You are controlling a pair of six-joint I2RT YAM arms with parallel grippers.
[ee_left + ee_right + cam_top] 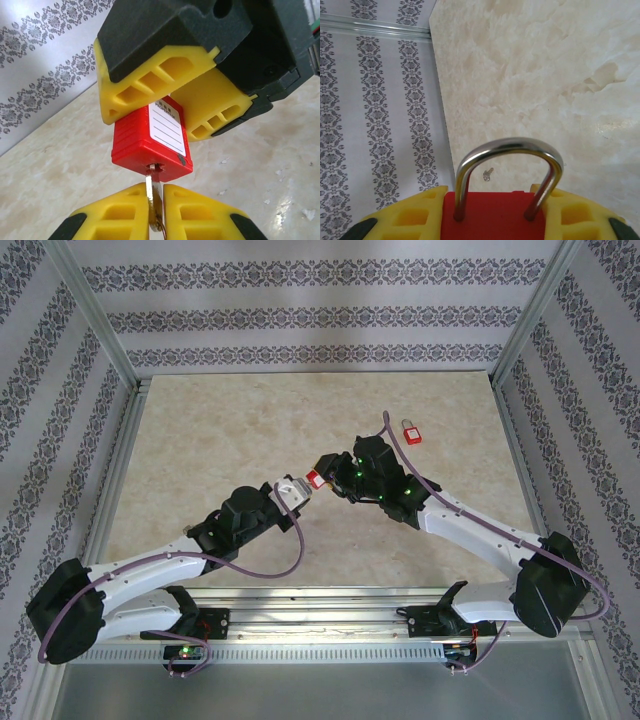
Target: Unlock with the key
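Above the middle of the table, a red padlock (pixel 316 479) hangs between my two grippers. In the right wrist view its red body (pixel 492 217) sits between the yellow fingers (pixel 415 217) of my right gripper (pixel 492 202), which is shut on it. The steel shackle (pixel 510 147) sticks out, with both legs down in the body. In the left wrist view the padlock (pixel 150 142) shows its white label, and a metal key (pixel 154 197) has its tip in the keyhole underneath. My left gripper (pixel 156 200) is shut on the key's bow.
A second red padlock (pixel 410 430) lies on the beige marble table (pixel 220 440) at the back right. A small loose key (pixel 488 173) lies on the table near the patterned wall. Aluminium frame posts (pixel 95 315) stand at the back corners.
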